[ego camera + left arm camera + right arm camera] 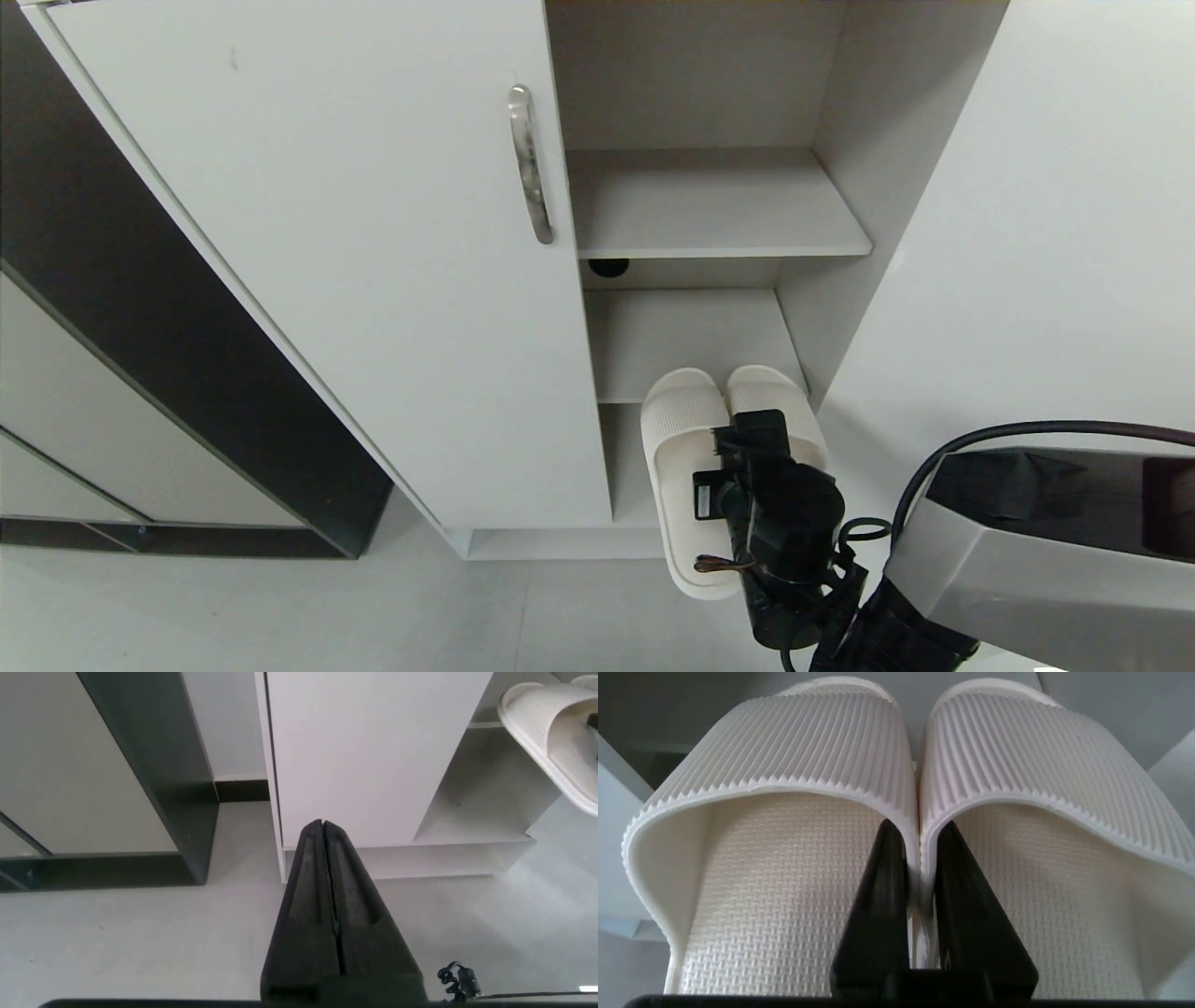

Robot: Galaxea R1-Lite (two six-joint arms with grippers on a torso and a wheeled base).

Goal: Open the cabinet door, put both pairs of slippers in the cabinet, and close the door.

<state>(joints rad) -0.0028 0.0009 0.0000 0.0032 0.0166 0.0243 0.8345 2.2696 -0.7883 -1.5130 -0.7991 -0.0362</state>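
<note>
We see the R gripper [758, 425] clamped on the touching inner walls of the white slippers [684, 439], toes at the front edge of the lower shelf [691, 341] of the cabinet [868, 112]. Cabinet door [1055, 233] stands open on the right. L gripper [323, 854] is closed w/ nothing in it.

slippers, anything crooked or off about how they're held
Nothing stands out. The slippers sit side by side, their inner edges pinched together by the right gripper, toes toward the open cabinet.
</note>
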